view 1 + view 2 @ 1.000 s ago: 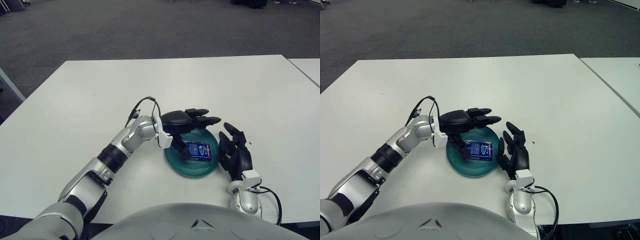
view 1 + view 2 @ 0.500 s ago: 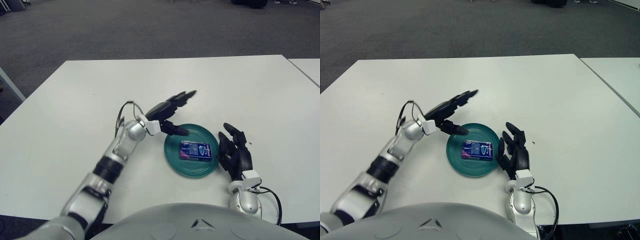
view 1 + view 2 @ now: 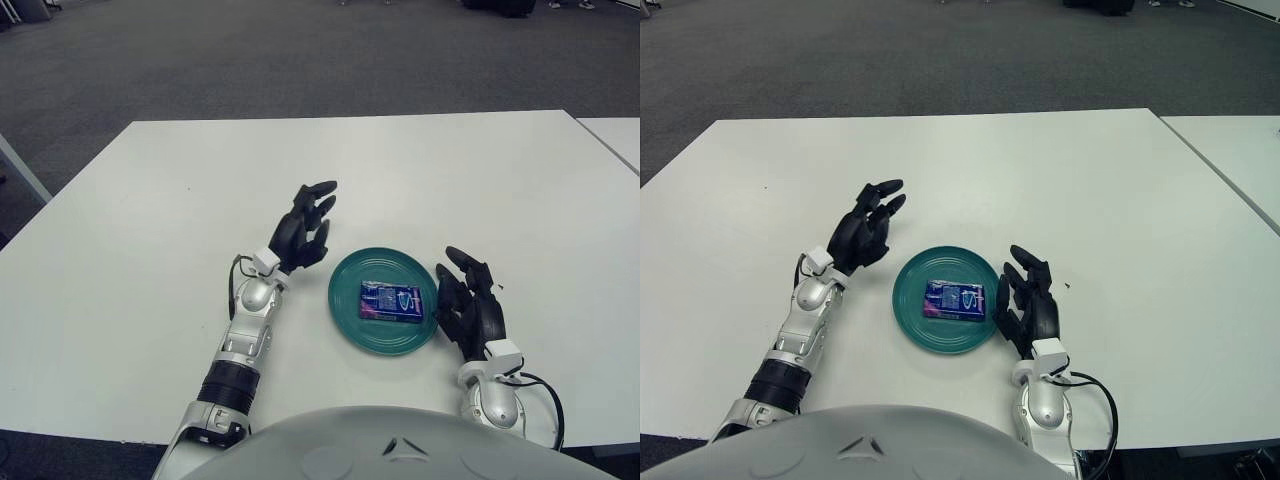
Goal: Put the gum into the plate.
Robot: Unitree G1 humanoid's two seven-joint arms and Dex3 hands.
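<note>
The left hand (image 3: 305,228) is raised beside the plate's left rim, fingers spread and holding nothing; the gum (image 3: 391,302) lies flat in the middle of the green plate (image 3: 345,320), free of both hands. The right hand (image 3: 470,306) shows just right of the plate, fingers loosely open and empty; by my judgement the placing is done, and nothing remains but to draw the arms clear.

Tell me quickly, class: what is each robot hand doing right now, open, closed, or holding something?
Left hand: open, holding nothing, left of the plate.
Right hand: open, holding nothing, right of the plate; the gum lies in it.
</note>
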